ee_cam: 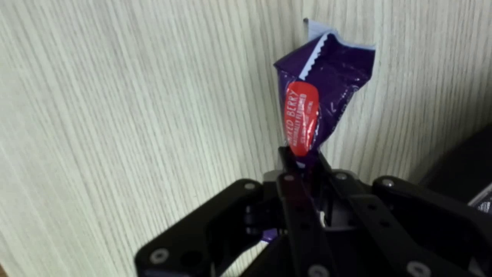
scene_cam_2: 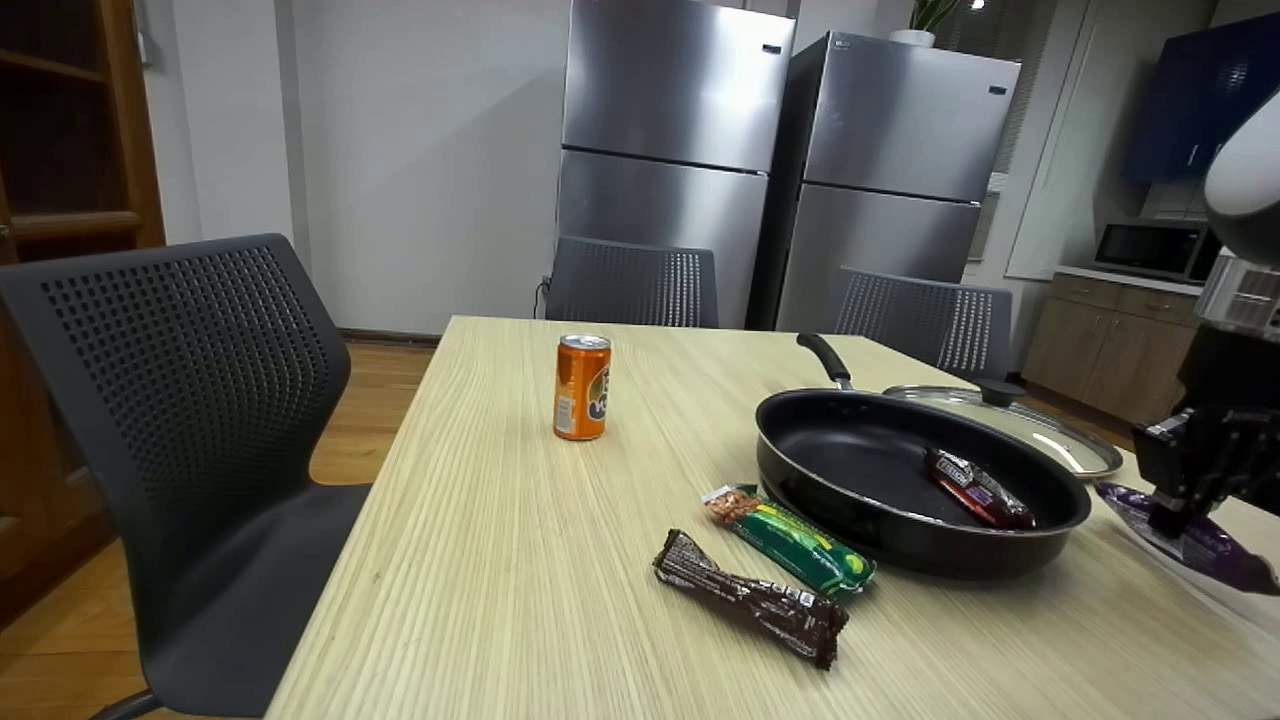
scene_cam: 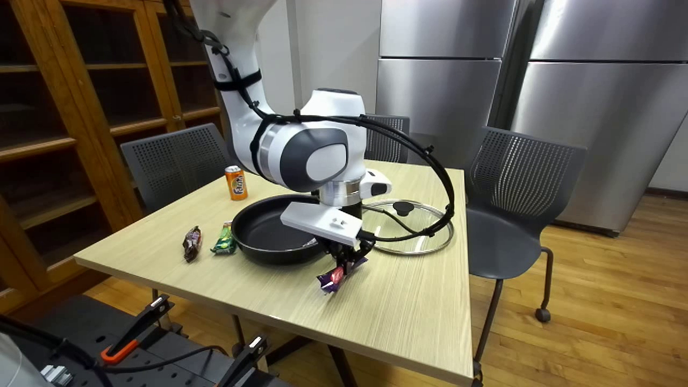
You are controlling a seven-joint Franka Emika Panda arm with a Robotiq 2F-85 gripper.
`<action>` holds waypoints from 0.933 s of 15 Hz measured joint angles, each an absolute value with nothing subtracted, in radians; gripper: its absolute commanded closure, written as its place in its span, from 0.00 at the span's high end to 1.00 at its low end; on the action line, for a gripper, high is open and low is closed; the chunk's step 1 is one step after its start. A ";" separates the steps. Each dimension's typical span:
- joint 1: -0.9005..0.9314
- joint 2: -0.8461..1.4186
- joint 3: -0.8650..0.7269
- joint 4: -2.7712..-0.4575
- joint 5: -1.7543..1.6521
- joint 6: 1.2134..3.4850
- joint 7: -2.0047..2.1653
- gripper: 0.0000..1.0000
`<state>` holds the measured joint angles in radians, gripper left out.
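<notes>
My gripper (ee_cam: 303, 163) is shut on a purple-wrapped bar (ee_cam: 330, 73) with a red "mixed berry" label. The wrapper is pinched narrow between the fingers, and its free end spreads out ahead of them. In both exterior views the gripper (scene_cam: 344, 262) points down at the table, and the purple bar (scene_cam_2: 1235, 560) lies at or just over the surface; which of the two I cannot tell. The middle of the bar is hidden by the fingers. Right beside it stands a black frying pan (scene_cam_2: 850, 430), with a dark red-and-brown wrapped bar (scene_cam_2: 980, 490) inside.
A glass lid (scene_cam: 424, 242) with a black knob lies beside the pan. On the pan's opposite side are a green wrapped bar (scene_cam_2: 790, 540) and a brown one (scene_cam_2: 750, 605). An orange can (scene_cam_2: 582, 390) stands farther back. Chairs surround the table (scene_cam: 408, 322).
</notes>
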<state>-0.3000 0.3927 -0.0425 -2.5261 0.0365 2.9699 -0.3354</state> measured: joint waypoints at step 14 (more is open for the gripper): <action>-0.276 0.164 0.087 -2.607 0.089 2.968 -0.391 0.03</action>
